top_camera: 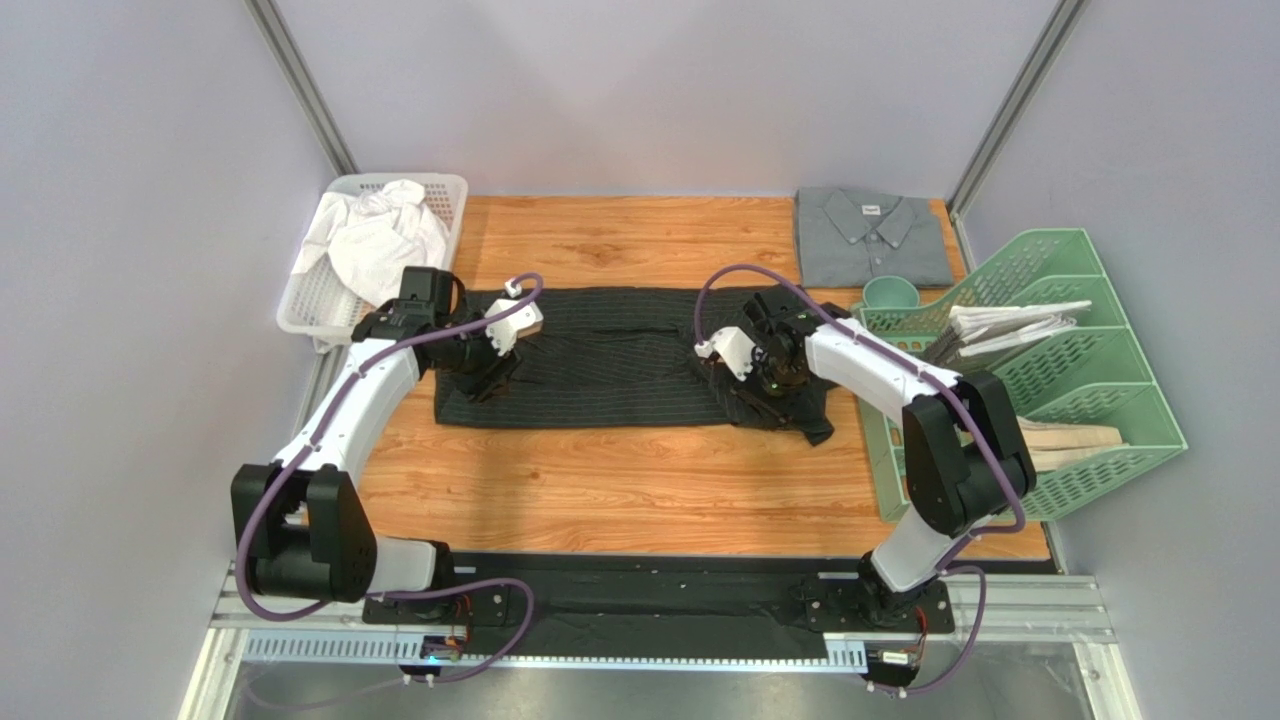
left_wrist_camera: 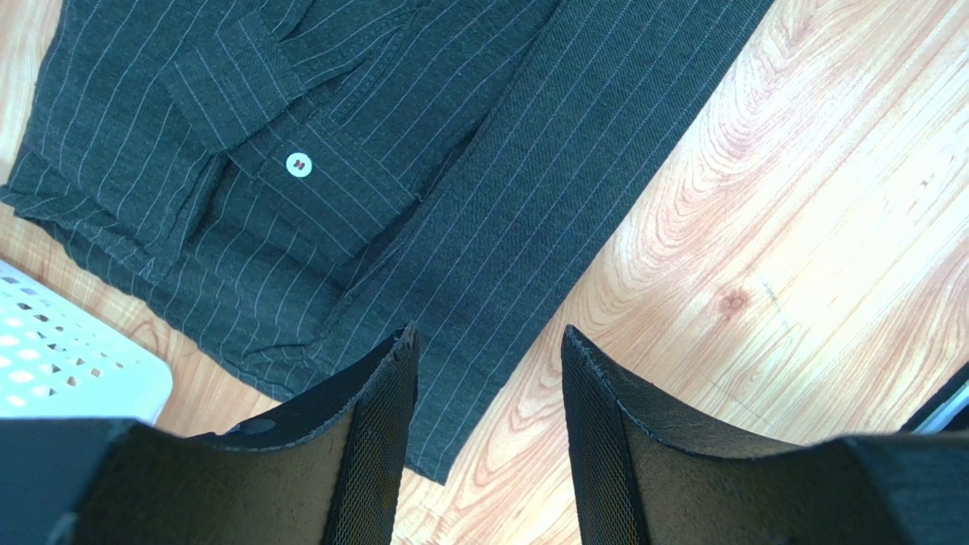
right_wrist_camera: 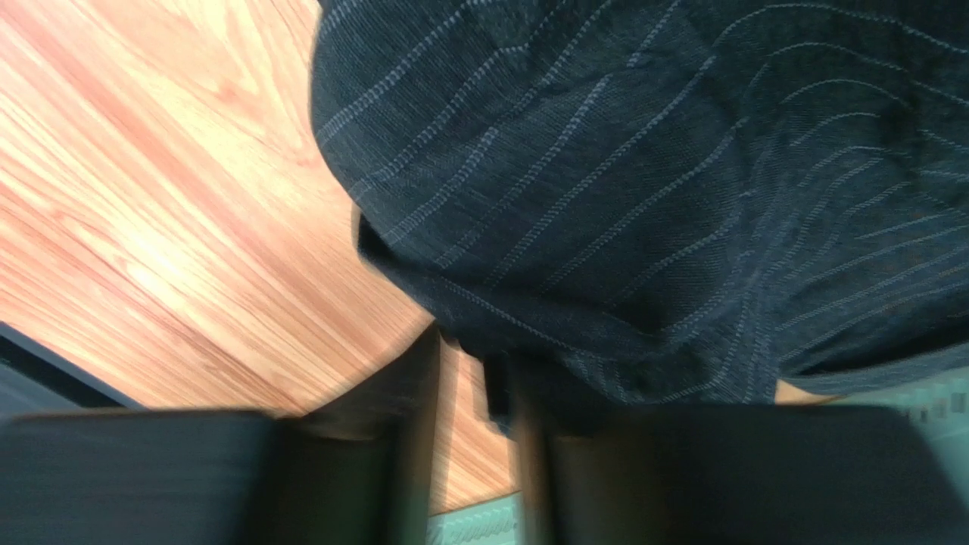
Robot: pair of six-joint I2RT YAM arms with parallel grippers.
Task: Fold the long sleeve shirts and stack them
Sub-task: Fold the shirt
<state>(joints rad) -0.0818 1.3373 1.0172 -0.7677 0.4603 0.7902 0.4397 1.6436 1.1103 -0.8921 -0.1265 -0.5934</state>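
Observation:
The black pinstriped shirt (top_camera: 616, 360) lies spread sideways across the middle of the table. The plain grey shirt (top_camera: 872, 233) lies folded at the back right, collar label up. My left gripper (top_camera: 489, 365) hangs over the black shirt's left end. In the left wrist view it (left_wrist_camera: 487, 341) is open and empty above the shirt's corner (left_wrist_camera: 375, 170), near a white button (left_wrist_camera: 298, 165). My right gripper (top_camera: 762, 375) is at the shirt's bunched right end. In the right wrist view its blurred fingers (right_wrist_camera: 472, 375) stand a narrow gap apart with wood showing between them, and cloth (right_wrist_camera: 637, 182) bulges just beyond.
A white basket (top_camera: 323, 285) holding white cloth stands at the back left; its corner shows in the left wrist view (left_wrist_camera: 68, 363). A green file rack (top_camera: 1082, 360) with papers lines the right edge, close to my right arm.

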